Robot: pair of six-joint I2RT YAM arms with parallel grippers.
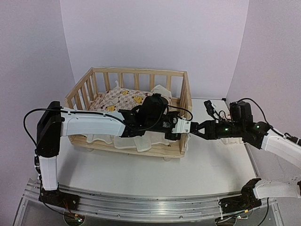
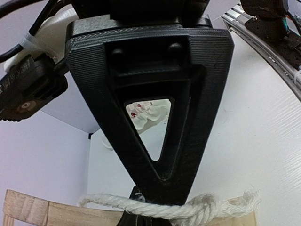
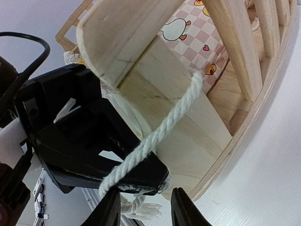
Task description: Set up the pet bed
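Two robot arms meet at the right front corner of the pet bed (image 1: 136, 71), which stands toward the back of a white table (image 1: 197, 174). In the overhead view its slatted railings enclose a cushion (image 1: 124, 99) in pink check with yellow ducks. The left arm stretches across the front of the frame, and its left gripper (image 1: 184, 126) sits at the corner. The right gripper (image 1: 196, 128) points in from the other side, nearly tip to tip with it.

The overhead camera shows only a bit of a white rope (image 3: 174, 117) at the corner; the wrist cameras catch more of it. From the right wrist, it leaves the wooden side panel below the rounded corner post (image 3: 136, 33), runs down over the black left gripper and ends in a frayed knot (image 3: 136, 207). The right gripper's fingers (image 3: 110, 212) stand apart with that knot between them. Whether they pinch it cannot be told.

The left wrist camera is filled by the black jaw of the right gripper, close up. The rope and knot lie across its tip above a strip of light wood. Whether the jaws grip the strand is not clear from this angle. This view also takes in the table edge and an arm base behind the gripper.
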